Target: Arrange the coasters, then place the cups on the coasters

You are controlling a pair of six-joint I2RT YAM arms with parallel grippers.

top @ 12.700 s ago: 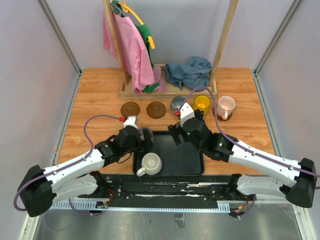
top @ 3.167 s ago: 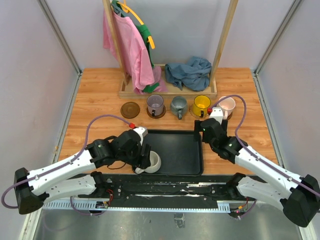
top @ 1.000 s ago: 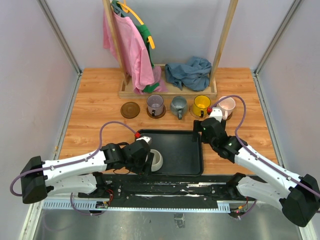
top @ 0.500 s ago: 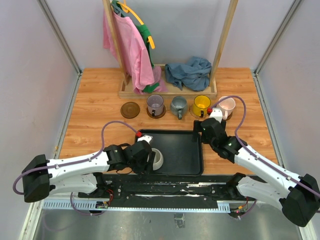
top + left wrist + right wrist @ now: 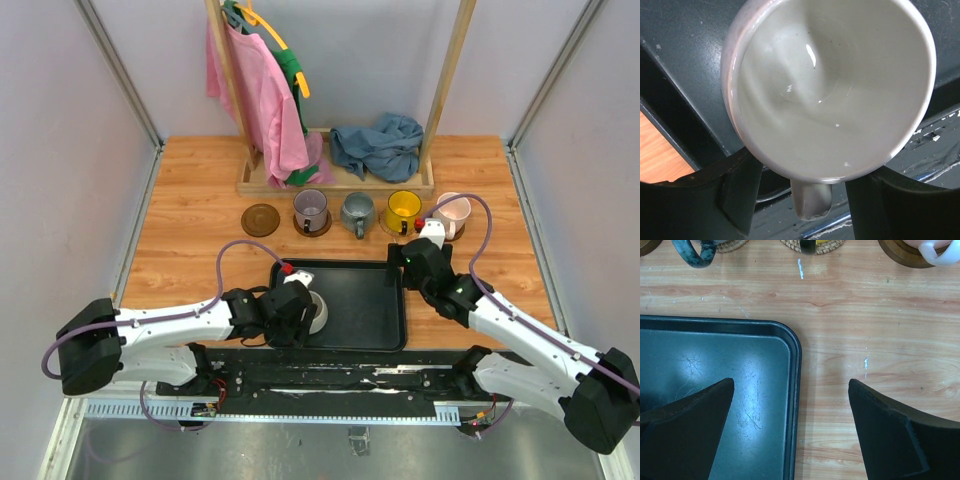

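A cream-white cup (image 5: 314,314) (image 5: 830,85) stands in the near left corner of the black tray (image 5: 365,300). My left gripper (image 5: 300,312) (image 5: 805,165) is open and straddles its handle from above, one finger on each side. The cup's handle points back between the fingers, and the fingertips are hidden under its rim. Along the back stand a purple cup (image 5: 311,209), a grey-blue cup (image 5: 356,210), a yellow cup (image 5: 404,209) and a pink cup (image 5: 453,210), each on a coaster. One dark brown coaster (image 5: 261,219) lies bare at the left end. My right gripper (image 5: 401,262) (image 5: 791,382) hangs open and empty over the tray's far right corner.
A wooden clothes rack (image 5: 335,180) with pink and green garments and a blue cloth (image 5: 378,143) stands behind the row of cups. Bare wooden table (image 5: 865,340) lies right of the tray edge (image 5: 796,390).
My left gripper has shifted toward the near side and settled over the cream-white cup's handle, and its jaws have narrowed a little. The right arm has moved right and down.
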